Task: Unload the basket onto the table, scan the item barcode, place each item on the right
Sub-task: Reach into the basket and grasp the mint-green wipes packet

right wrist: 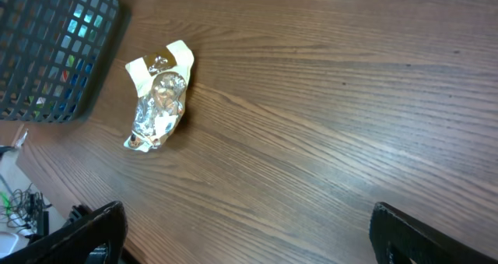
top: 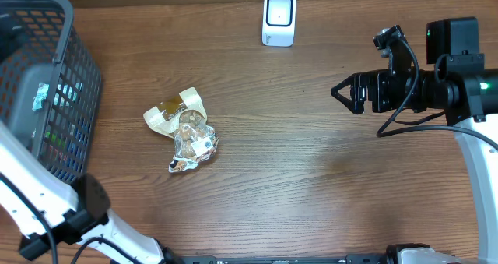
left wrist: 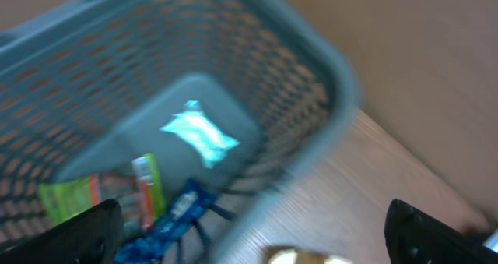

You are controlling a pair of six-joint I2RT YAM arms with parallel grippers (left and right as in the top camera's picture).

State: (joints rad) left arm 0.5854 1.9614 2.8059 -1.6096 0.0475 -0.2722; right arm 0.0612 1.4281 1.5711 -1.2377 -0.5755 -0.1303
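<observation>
- Watching the foil packet (top: 185,132) lie crumpled on the table (top: 311,178) near the basket (top: 47,85), well apart from the scanner (top: 278,19).
- I read the left gripper (left wrist: 253,244) as released, fingers wide, facing the basket.
- Right gripper (top: 346,93) spread too, empty, far from the packet.

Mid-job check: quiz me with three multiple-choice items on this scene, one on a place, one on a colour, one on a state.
1. The foil packet, relative to the basket: A inside; B beside it on the table; C under it.
2. The scanner is: A black; B white; C red.
3. The right pincer is: A open; B shut; C gripping the packet.
Answers: 1 B, it lies on bare wood; 2 B, white casing; 3 A, jaws wide apart, nothing between.
</observation>
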